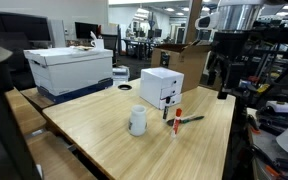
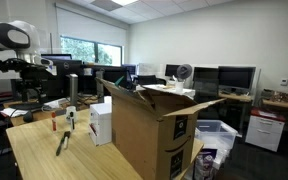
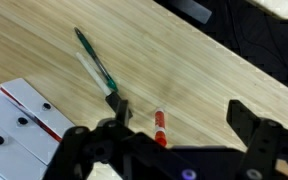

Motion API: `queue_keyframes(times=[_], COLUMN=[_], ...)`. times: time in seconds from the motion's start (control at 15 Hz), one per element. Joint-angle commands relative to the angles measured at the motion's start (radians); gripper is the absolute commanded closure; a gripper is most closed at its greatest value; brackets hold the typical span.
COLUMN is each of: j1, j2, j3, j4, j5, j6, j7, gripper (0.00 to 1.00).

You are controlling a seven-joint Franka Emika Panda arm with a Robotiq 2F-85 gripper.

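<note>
Standing right of the white cup [image 1: 137,121] in an exterior view, the red marker [image 1: 177,121] has a green pen [image 1: 191,119] beside it. In an exterior view, both sit left of the cardboard box [image 2: 149,130]. Wrist view: the gripper [image 3: 181,125] is spread wide and empty above the red marker.

White arm [image 2: 6,38], black tool [image 3: 179,125]
Rounded white segments are joined by dark bands; two blocky black fingers [image 3: 249,120] are carried on a black body.
</note>
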Motion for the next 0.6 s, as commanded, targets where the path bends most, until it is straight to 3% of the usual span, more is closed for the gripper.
queue_keyframes(times=[0.0, 0.53], j1=[-0.009, -0.017], j2=[-0.002, 0.093], j3=[0.009, 0.092], j4=[0.002, 0.038], j5=[0.005, -0.049], j6=[-0.003, 0.072], j7=[-0.005, 0.1], gripper=[0.0, 0.0])
